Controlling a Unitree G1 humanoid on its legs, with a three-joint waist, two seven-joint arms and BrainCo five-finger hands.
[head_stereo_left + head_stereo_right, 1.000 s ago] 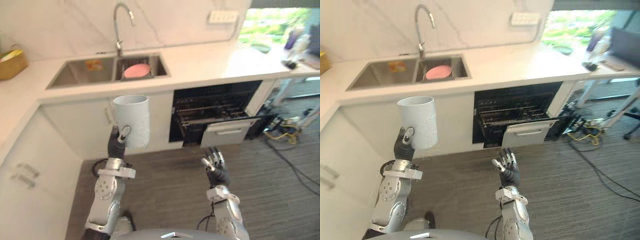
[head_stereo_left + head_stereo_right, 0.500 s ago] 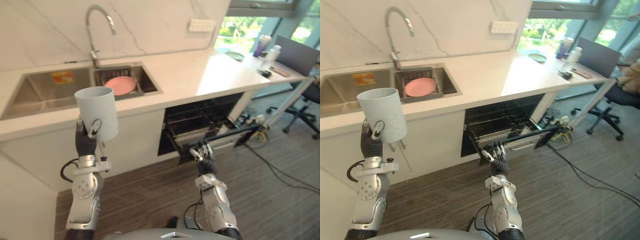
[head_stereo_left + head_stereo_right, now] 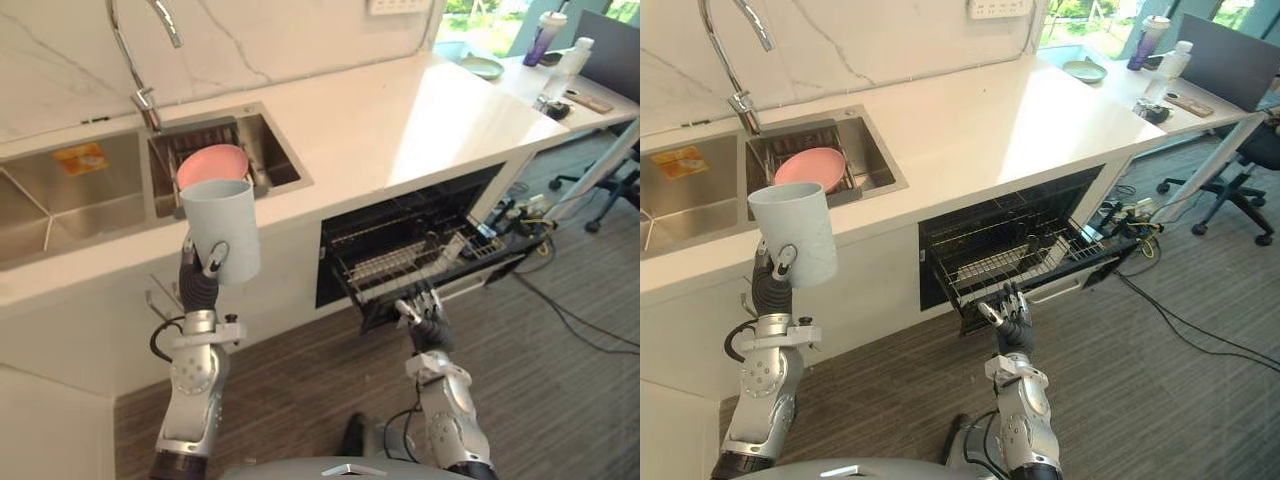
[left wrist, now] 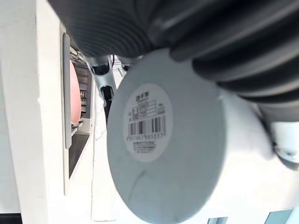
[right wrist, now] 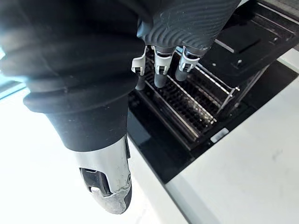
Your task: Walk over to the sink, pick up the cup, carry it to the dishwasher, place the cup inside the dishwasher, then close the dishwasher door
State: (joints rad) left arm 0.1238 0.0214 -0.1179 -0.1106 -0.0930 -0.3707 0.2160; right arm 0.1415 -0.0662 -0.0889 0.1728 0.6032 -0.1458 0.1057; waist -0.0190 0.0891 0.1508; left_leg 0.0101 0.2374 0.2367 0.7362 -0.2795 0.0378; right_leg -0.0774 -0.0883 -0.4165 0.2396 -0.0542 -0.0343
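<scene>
The pale blue cup (image 3: 221,228) is being held upright at centre left, gripped low by the curled left hand (image 3: 200,281), seemingly for carriage to the open dishwasher (image 3: 425,218) at centre right, the empty, loose-fingered right hand (image 3: 427,320) below it.

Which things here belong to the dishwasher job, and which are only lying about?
For the job: cup, held in the left hand; right hand, free; open dishwasher; sink.
Lying about: pink plate in the sink; faucet; green plate on the side table; office chair.
</scene>
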